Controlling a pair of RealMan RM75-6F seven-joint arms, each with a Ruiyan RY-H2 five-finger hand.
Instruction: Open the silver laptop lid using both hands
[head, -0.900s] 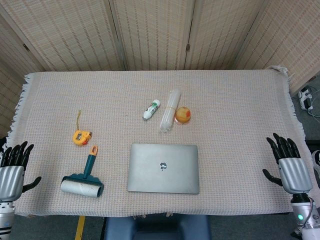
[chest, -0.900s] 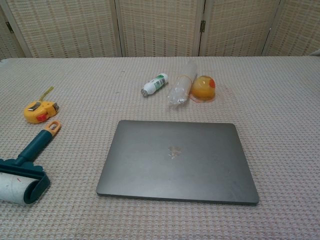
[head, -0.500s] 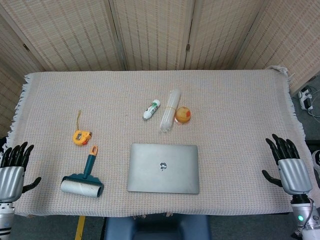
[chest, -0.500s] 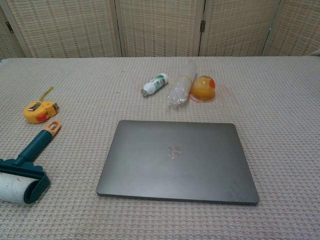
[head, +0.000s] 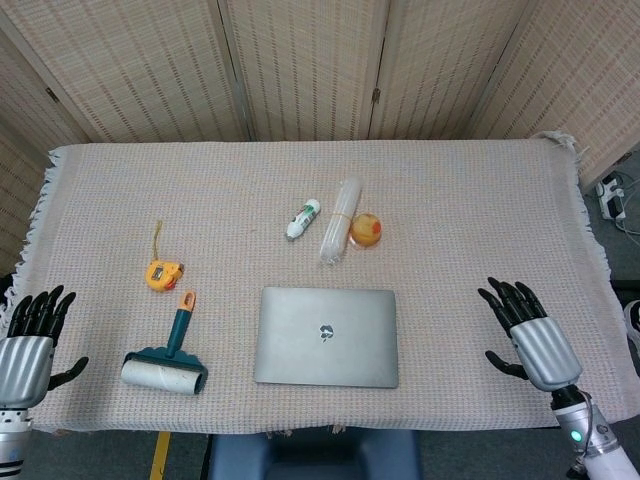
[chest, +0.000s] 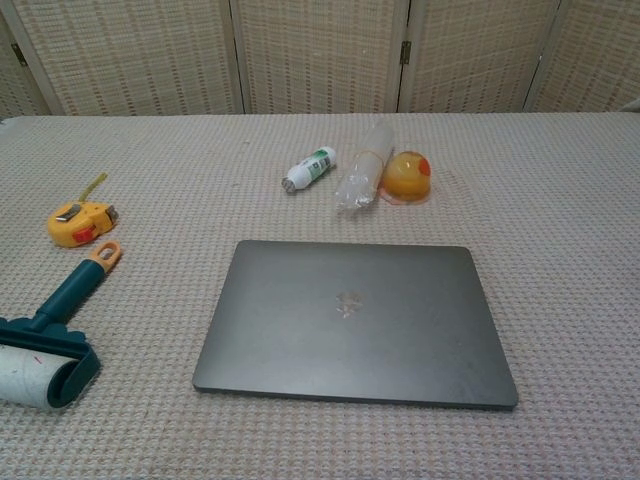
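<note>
A beige woven cloth (head: 480, 200) with a waffle texture covered the table, its fringed edges hanging at the left and right ends, and behind it stood a folding screen (head: 300, 70) of pale woven panels in light frames. At the far right, on the floor beyond the table, lay a white power strip (head: 612, 192) with cables. The silver laptop (head: 327, 336) lay closed and flat near the front edge of the cloth, about midway along it, its logo facing up. Behind it, near the middle of the table, a small white tube (head: 302, 219), a rolled-up clear plastic bag and a small orange ball (head: 366, 229) sat close together, the ball just beside the bag. To the left were a yellow tape measure (head: 163, 273) and, nearer the front, a teal-handled lint roller (head: 168, 359). The left hand (head: 24, 350) hovered at the front left corner, just inside the cloth's edge, fingers spread and holding nothing. The right hand (head: 530, 335) was over the cloth well to the right of the laptop, fingers likewise spread apart and empty. Neither hand touched the lid.
</note>
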